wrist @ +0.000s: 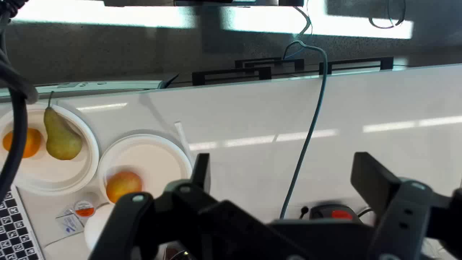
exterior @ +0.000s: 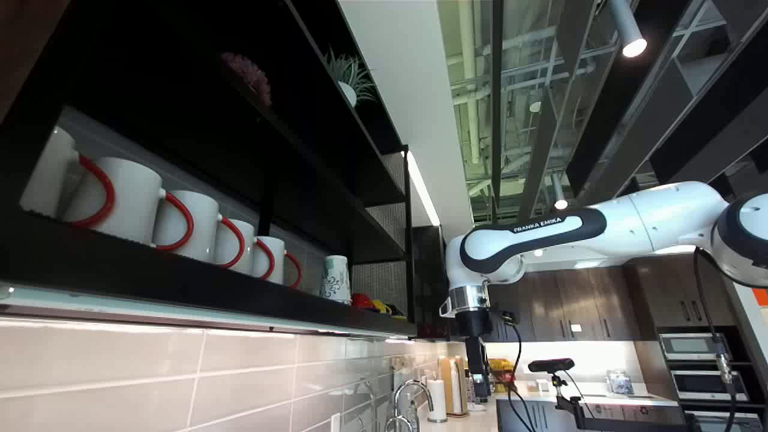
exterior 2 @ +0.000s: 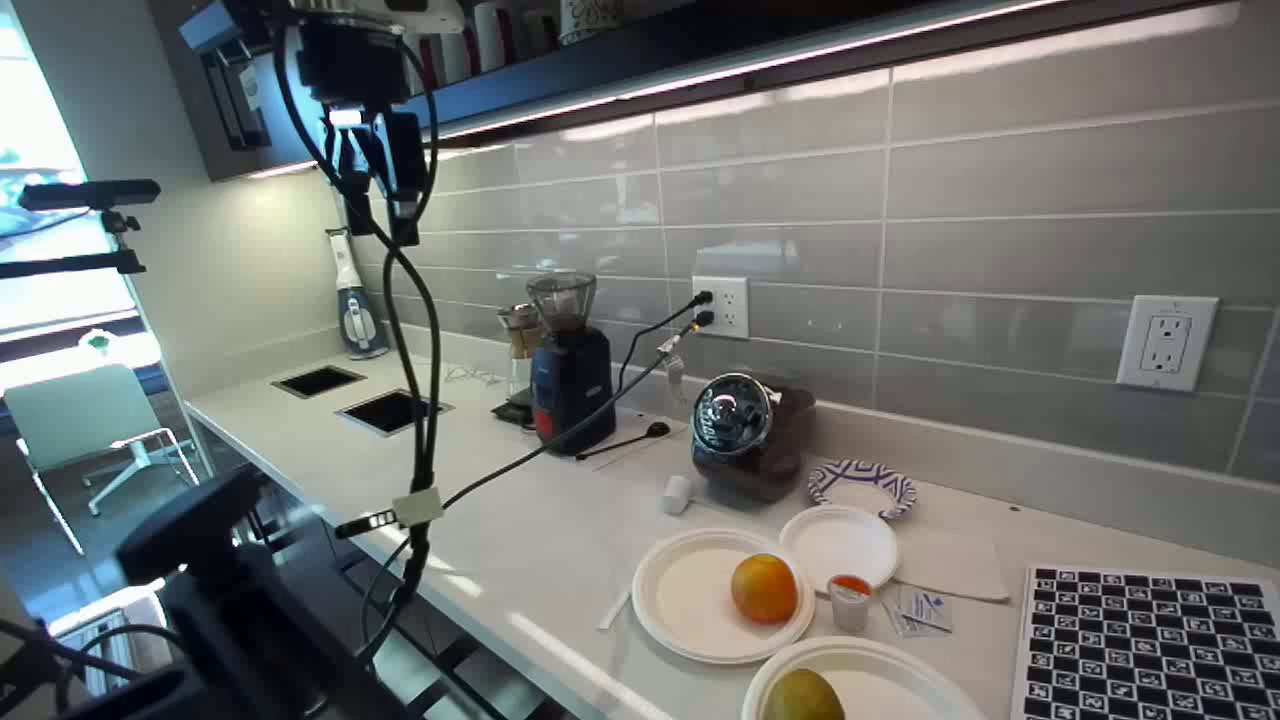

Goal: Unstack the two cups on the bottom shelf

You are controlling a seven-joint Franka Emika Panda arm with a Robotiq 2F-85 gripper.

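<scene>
In an exterior view, the two cups [exterior: 336, 279] are standing on the bottom shelf [exterior: 210, 288], between the mugs [exterior: 206, 222] and a red thing [exterior: 361, 301], apparently nested; the seam is too small to make out. Their sides seem to be widening downward, so they are probably resting mouth-down. They are looking like paper: likely light, thin-walled, and yielding under a squeeze.

In an exterior view, the gripper [exterior 2: 384, 232] is hanging jaws-down, apart from the cups, whose top the frame's edge is cutting off. I am favouring a gentle grip around the cups' sides, near the raised end, for drawing straight up; gripping lower would be risking creasing both walls, and friction could be dragging the pair up together.

In the wrist view, the jaws are standing wide, holding nothing, with the counter [wrist: 238, 119] and a cable [wrist: 310, 130] showing between them. Anything as light as these cups is likely to be sliding or tipping at a careless touch.
</scene>
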